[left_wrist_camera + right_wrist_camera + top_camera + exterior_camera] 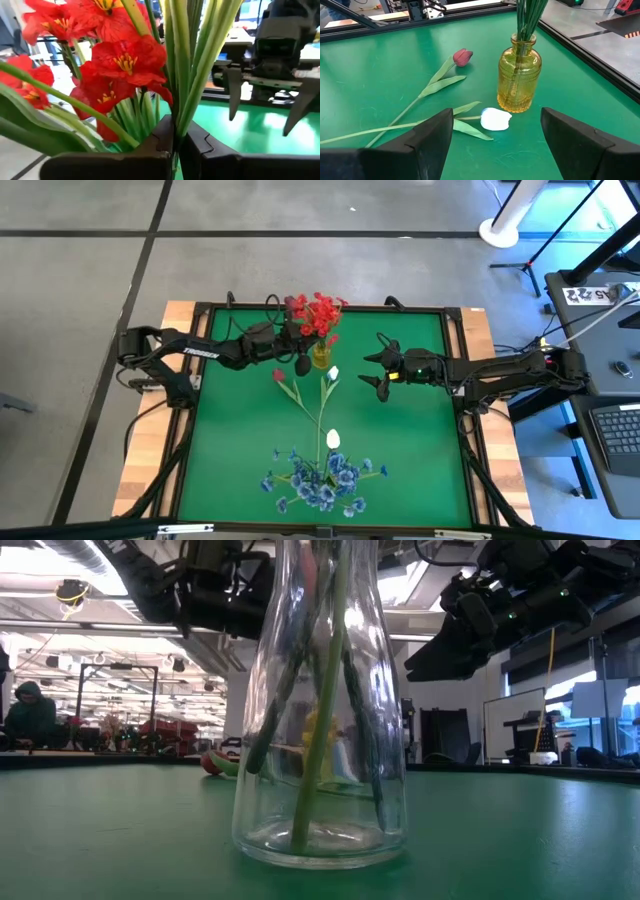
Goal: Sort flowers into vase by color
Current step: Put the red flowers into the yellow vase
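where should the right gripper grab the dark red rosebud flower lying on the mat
Grip the dark red rosebud flower on its bare stem, probably midway, below the bud and clear of the leaves. It lies flat on the green mat, so descend from straight above with the open right gripper straddling the stem crosswise; the bud looks too soft to pinch.

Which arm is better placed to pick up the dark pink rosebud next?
Right, probably. The right gripper hangs open, facing the rosebud; the left gripper is shut on the red flowers over the yellow vase.
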